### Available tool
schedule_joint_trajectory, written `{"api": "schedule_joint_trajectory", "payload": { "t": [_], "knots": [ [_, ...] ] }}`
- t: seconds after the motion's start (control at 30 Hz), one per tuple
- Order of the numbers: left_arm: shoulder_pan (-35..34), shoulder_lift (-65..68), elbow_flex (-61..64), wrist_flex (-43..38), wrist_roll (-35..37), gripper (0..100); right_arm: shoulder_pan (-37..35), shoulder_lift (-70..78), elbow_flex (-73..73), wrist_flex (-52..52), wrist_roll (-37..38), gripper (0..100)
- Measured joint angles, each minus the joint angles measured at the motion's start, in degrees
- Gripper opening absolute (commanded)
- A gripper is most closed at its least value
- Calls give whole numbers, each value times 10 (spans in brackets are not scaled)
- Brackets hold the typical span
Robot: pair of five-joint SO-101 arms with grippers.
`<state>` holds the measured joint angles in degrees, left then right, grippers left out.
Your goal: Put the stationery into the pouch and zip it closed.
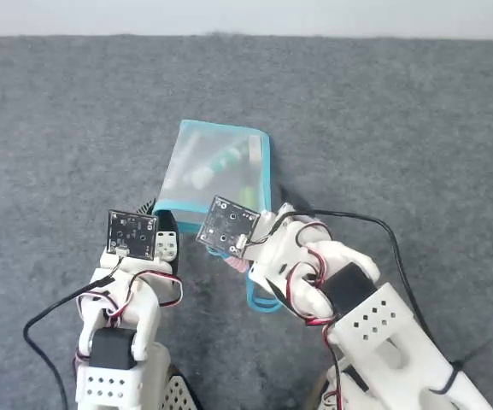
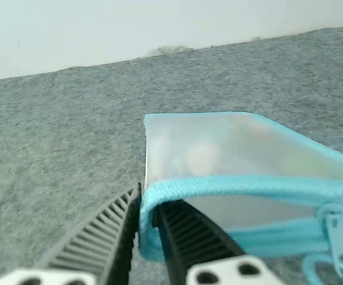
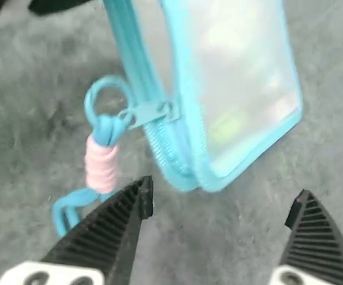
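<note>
The pouch is translucent with cyan trim and is held tilted, its near corner above the grey carpet. Stationery shows as pale green and white shapes through its wall. In the left wrist view my left gripper is shut on the zipper-edge corner of the pouch. My right gripper is open just off the other near corner of the pouch, touching nothing. The zipper slider sits close to that corner. From it hangs a cyan cord with a pink bead.
Both arms come in from the near edge, the left arm and the right arm side by side. Grey carpet spreads around the pouch up to a pale wall at the back.
</note>
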<state>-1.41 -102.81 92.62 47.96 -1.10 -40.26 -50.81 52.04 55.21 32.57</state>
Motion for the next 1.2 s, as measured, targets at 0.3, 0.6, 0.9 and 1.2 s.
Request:
{"api": "schedule_joint_trajectory", "payload": {
  "t": [0.3,0.6,0.9,1.2],
  "knots": [
    [0,0,0,0,0,11,-1,46,0,-37,25,354],
    [0,0,0,0,0,11,-4,147,-21,-41,33,354],
    [0,0,0,0,0,11,-6,170,-27,-69,49,350],
    [0,0,0,0,0,11,-6,261,-108,-76,-24,115]
  ]
}}
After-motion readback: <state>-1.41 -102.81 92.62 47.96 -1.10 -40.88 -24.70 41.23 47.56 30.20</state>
